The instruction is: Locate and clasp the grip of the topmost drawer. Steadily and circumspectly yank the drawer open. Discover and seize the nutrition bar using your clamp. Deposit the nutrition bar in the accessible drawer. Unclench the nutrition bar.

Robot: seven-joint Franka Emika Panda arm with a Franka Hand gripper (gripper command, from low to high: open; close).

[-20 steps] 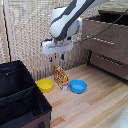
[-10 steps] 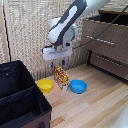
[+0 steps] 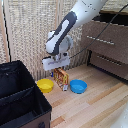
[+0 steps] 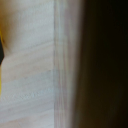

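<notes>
- Right now the white arm's pincer [image 3: 59, 69] hangs low over the light wooden floor [image 3: 95, 105], directly above the nutrition bar [image 3: 61, 78].
- Its short fingers come down onto the top edge of that orange-yellow speckled packet, but they are wide open, not clamped on it.
- The nutrition bar stands upright on the floor, between a yellow bowl [image 3: 45, 85] on the exterior view's left and a blue bowl [image 3: 78, 86] on the exterior view's right, both close beside it.
- A black box [image 3: 20, 100] sits at the floor's near corner on the exterior view's left, well apart from the dresser.
- The dark brown dresser [image 3: 107, 47] stands at the far edge on the exterior view's right; the topmost drawer [image 3: 104, 37], with its silver bar handle [image 3: 102, 41], is pulled out past the lower drawer [image 3: 111, 64].
- A thin dark cable [image 3: 92, 44] runs from the arm across the dresser front.
- The wrist view shows only blurred pale wood, a dark band, and a sliver of yellow at one border.
</notes>
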